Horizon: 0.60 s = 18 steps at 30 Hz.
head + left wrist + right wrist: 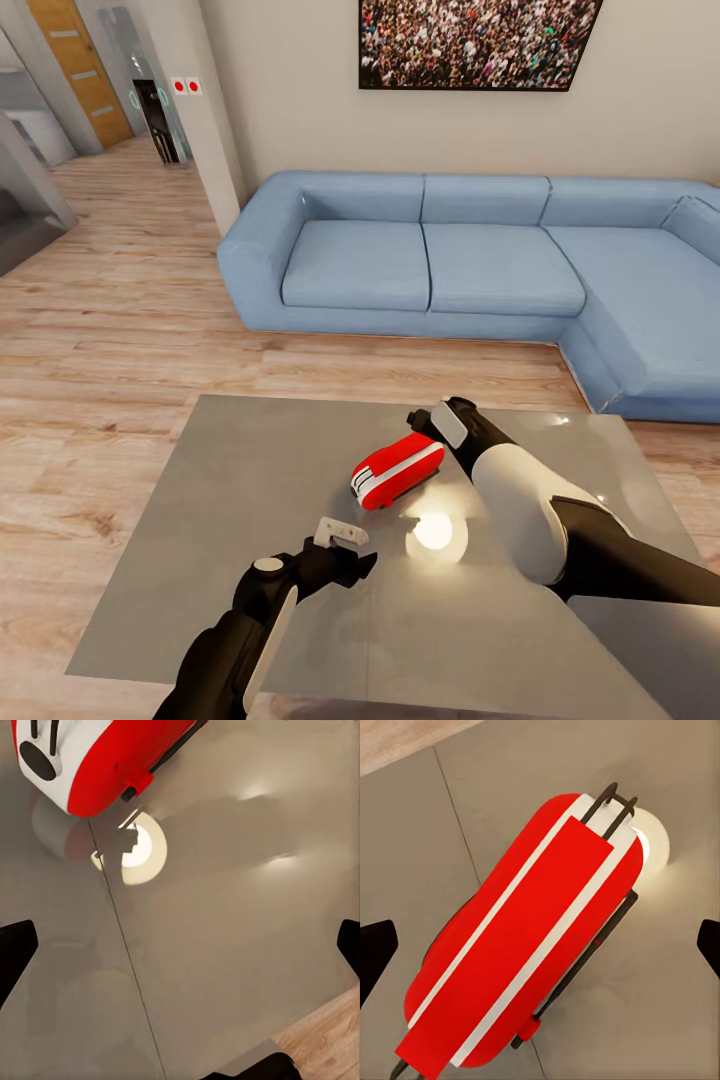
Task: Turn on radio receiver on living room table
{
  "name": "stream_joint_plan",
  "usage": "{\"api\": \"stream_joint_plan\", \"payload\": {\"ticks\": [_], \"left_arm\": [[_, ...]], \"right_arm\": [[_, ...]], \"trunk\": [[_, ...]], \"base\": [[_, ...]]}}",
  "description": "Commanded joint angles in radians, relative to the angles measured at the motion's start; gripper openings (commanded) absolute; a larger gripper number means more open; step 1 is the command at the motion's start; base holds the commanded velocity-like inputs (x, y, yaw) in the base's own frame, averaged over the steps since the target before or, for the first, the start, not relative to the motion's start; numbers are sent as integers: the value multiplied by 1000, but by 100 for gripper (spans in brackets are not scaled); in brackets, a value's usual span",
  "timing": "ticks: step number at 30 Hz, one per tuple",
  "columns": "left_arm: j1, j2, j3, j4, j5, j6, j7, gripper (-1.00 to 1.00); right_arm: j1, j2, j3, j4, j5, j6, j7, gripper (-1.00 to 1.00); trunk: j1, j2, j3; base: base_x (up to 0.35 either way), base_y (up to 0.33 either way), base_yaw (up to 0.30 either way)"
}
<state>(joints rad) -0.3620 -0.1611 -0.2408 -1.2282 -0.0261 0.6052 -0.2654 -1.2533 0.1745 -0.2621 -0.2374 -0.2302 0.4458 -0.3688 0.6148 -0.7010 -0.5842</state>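
The red radio receiver point(397, 470) with white trim lies flat near the middle of the grey glossy table point(240, 480). My right gripper point(426, 424) hovers just over the radio's far end. In the right wrist view the radio point(521, 956) lies straight under that open gripper point(540, 949), with the dark fingertips point(375, 956) far apart on either side and not touching it. My left gripper point(347, 547) is open over bare tabletop, nearer to me than the radio. In the left wrist view the radio's end point(112, 757) lies ahead of the open left gripper point(180, 949).
A long blue L-shaped sofa point(430, 260) stands behind the table, under a crowd picture point(475, 40). Light wood floor point(110, 340) surrounds the table. A hallway with a wooden door point(80, 65) opens at the far left. A bright lamp reflection point(436, 532) shines on the tabletop.
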Motion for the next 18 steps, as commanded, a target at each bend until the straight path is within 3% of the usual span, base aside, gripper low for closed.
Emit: {"api": "stream_joint_plan", "payload": {"ticks": [1, 18], "left_arm": [[0, 0, 0, 0, 0, -2, 0, 100], [0, -1, 0, 0, 0, -10, 0, 100]], "right_arm": [[0, 0, 0, 1, 0, 0, -1, 100], [-1, 0, 0, 3, -4, -5, -5, 100]], "trunk": [[0, 0, 0], [0, 0, 0]], "base": [[0, 0, 0], [0, 0, 0]]}}
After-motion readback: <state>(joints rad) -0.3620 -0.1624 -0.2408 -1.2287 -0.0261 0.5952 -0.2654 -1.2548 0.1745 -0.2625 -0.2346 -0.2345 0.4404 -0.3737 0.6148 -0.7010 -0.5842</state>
